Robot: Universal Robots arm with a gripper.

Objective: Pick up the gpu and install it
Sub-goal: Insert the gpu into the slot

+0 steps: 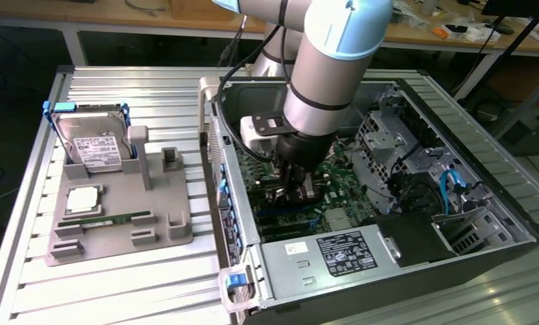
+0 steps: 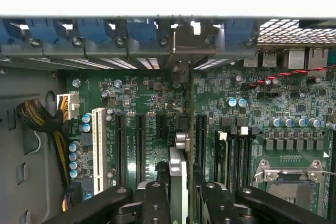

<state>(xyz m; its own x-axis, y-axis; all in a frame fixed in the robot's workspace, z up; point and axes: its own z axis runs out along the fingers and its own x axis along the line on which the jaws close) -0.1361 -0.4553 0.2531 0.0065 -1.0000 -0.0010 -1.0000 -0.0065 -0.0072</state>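
– One card matters here, the gpu (image 2: 177, 169). Where is it?
– Clamped in the tool (image 2: 181, 195). The two black fingers (image 2: 155, 203) press on its faces, and the wrist view sees it edge-on: a thin green board edge with a silver part of the cooler beside it.
– How does it stand?
– Upright over the motherboard (image 2: 131, 103), with long black expansion slots (image 2: 140, 145) on either side of it. Its far end points at the rear wall of the case, where a row of blue clips (image 2: 142, 29) runs.
– Is it seated in a slot?
– I cannot tell; the card's own edge hides what lies under it.
– And seen from outside?
– The arm (image 1: 328, 61) points down into the open computer case (image 1: 486, 169), its lower end just over the board, about the middle of the case. The power supply (image 1: 342, 254) fills the near end.
– Anything beside the case?
– On the exterior view's left a grey holder (image 1: 116, 233) lies on the ribbed worktop (image 1: 116, 291). A hard drive (image 1: 93, 145) stands at its far end. Nearer lie a square processor (image 1: 82, 198) and a slim RAM stick (image 1: 102, 220).
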